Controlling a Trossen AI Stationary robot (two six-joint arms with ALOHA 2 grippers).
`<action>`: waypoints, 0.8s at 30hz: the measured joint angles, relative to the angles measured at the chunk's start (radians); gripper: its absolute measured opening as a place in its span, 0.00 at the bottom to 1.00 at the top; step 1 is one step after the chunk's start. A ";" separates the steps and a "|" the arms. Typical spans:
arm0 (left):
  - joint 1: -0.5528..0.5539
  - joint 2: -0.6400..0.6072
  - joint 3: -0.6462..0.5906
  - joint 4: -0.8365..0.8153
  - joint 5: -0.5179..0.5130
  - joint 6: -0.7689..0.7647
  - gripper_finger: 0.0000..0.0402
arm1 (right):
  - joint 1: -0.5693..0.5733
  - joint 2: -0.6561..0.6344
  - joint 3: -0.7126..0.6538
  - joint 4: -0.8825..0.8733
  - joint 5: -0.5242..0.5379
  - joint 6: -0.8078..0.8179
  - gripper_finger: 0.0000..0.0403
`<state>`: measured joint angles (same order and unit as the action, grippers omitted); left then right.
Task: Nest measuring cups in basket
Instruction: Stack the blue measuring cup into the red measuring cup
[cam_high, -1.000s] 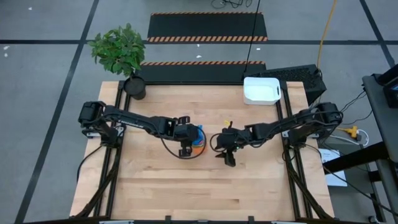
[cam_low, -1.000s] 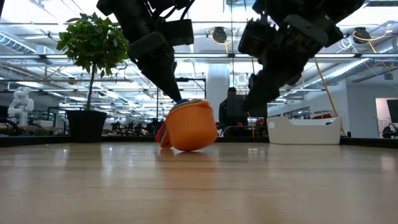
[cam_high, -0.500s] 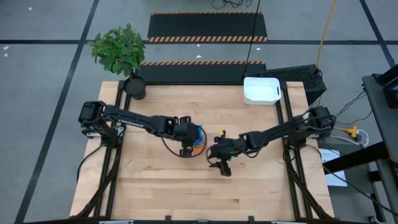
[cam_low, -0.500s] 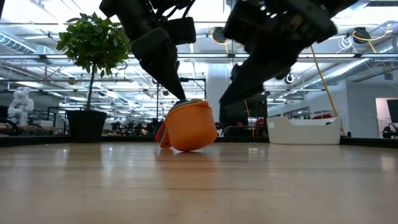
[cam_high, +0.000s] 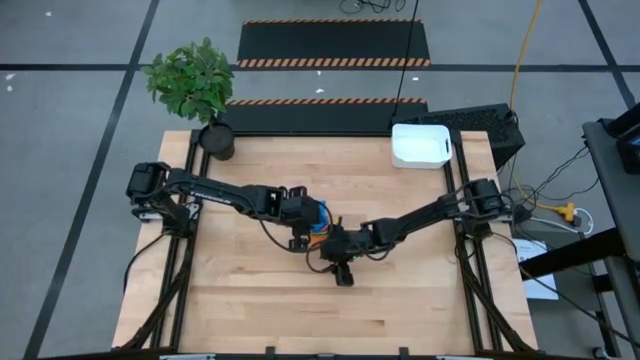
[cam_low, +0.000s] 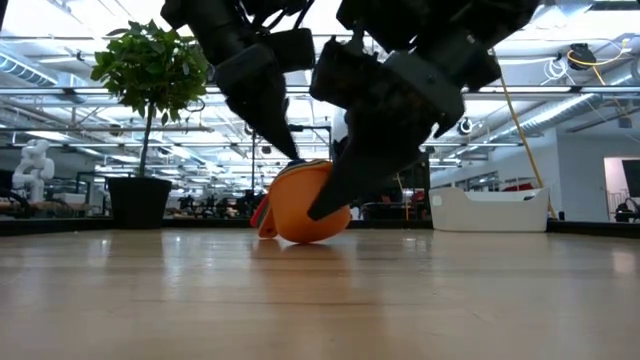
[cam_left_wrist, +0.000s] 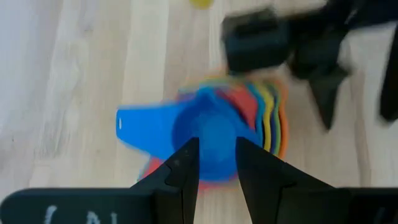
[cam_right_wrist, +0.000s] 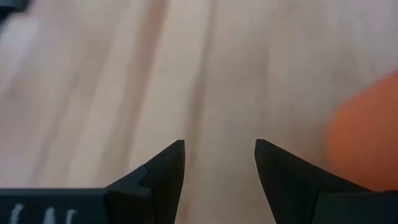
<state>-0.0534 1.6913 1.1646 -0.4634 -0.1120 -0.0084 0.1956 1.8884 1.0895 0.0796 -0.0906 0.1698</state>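
High view: a pale wooden table (cam_high: 250, 300) stands on grey floor marked with dark lines, a striped black mat beyond its far edge. A potted plant (cam_high: 195, 85) sits at the far left corner and the white basket (cam_high: 420, 146) at the far right corner, well apart from the measuring cups (cam_high: 318, 222), which lie stacked on their side near the table's middle. The left gripper (cam_left_wrist: 216, 163) is part open above the blue cup at the top of the stack. The right gripper (cam_right_wrist: 219, 163) hangs just beside the orange cup, fingers apart and holding nothing. Low view shows a bright hall with ceiling lights behind.
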 joint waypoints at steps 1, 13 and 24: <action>0.003 0.000 -0.004 0.026 0.000 0.000 0.27 | -0.002 -0.002 0.000 -0.005 0.023 -0.005 0.46; 0.045 -0.002 -0.073 0.093 0.026 -0.065 0.27 | -0.015 -0.048 -0.002 -0.092 0.173 -0.033 0.46; 0.053 -0.002 -0.097 0.205 0.122 -0.053 0.27 | -0.036 -0.048 -0.002 -0.121 0.173 -0.031 0.46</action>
<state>-0.0008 1.6897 1.0679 -0.2582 0.0102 -0.0616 0.1591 1.8404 1.0874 -0.0412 0.0822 0.1386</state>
